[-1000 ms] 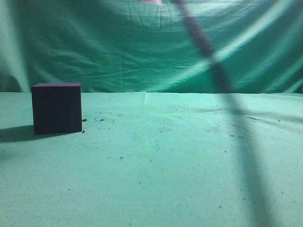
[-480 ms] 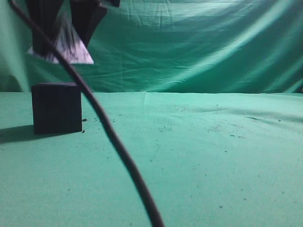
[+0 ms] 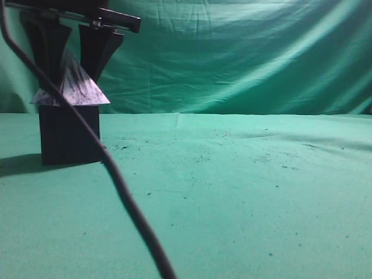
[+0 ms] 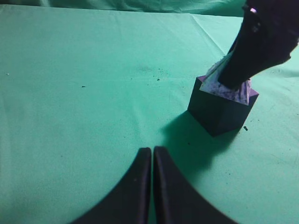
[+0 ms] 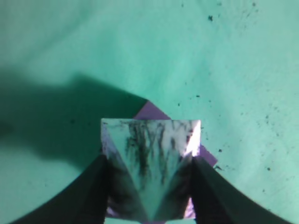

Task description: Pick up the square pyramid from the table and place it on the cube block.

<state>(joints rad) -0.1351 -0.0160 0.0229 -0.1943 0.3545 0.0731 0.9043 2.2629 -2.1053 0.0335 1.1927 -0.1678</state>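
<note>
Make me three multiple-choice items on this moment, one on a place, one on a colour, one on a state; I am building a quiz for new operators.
1. Where is the square pyramid?
A. Flat on the table, far from the block
B. At the top of the cube block, between the right gripper's fingers
C. Under the left gripper

2. What colour is the cloth on the table?
A. Green
B. Red
C. Grey

3. How does the left gripper stand?
A. Wide open
B. Shut on the pyramid
C. Shut on nothing

Answers: 1 B, the exterior view shows the pyramid's base level with the block's top, with the right gripper clamped on its sides. 2 A, every view shows green cloth. 3 C, in the left wrist view its fingers meet, holding nothing, apart from the block.
</note>
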